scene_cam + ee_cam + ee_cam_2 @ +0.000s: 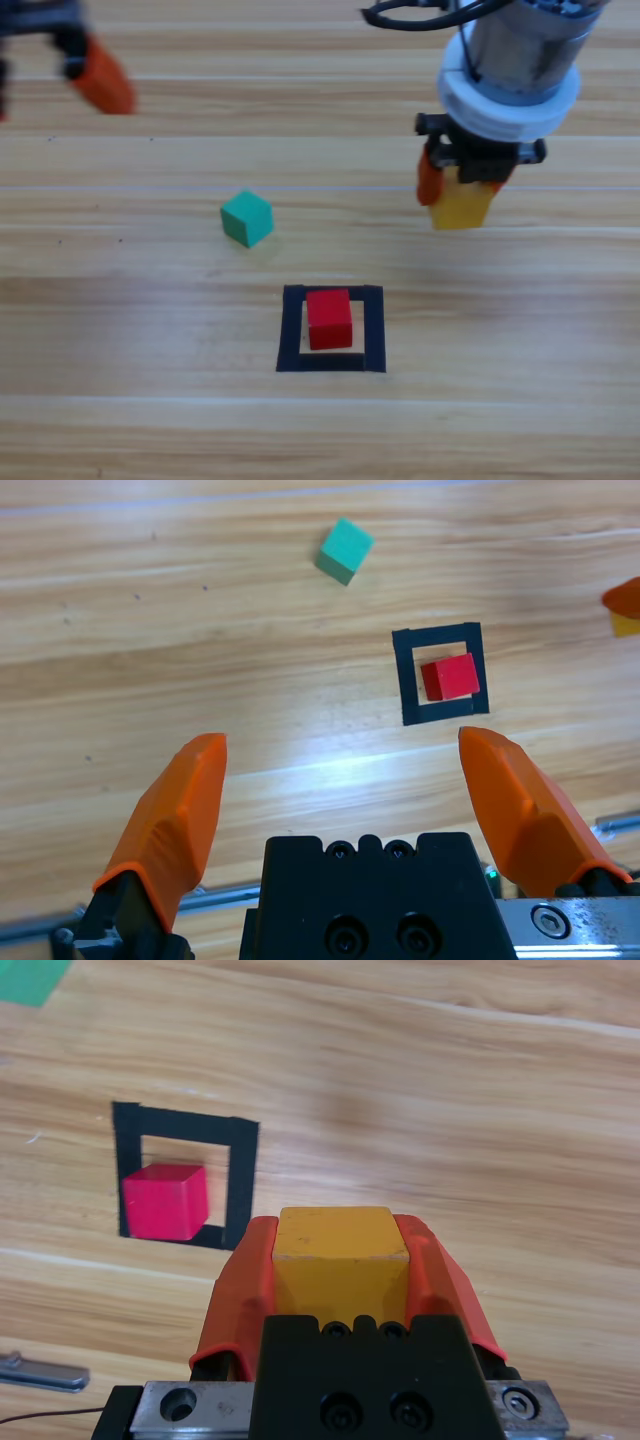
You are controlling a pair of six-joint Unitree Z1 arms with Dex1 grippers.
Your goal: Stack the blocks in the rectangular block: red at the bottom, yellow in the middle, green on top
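Our right gripper (462, 192) clamps the yellow cube (461, 207) above the tabletop (150, 420), beside the tape outline (292, 330) holding the red cube (329, 318); off-centre release could topple it; the left gripper (345, 790) waits open at the far-left corner.

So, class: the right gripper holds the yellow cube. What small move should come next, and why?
Probably carry the yellow cube, clamped in the right gripper, over above the red cube. Red already sits inside the tape square, yellow goes second, and it now hangs off to one side of the square.
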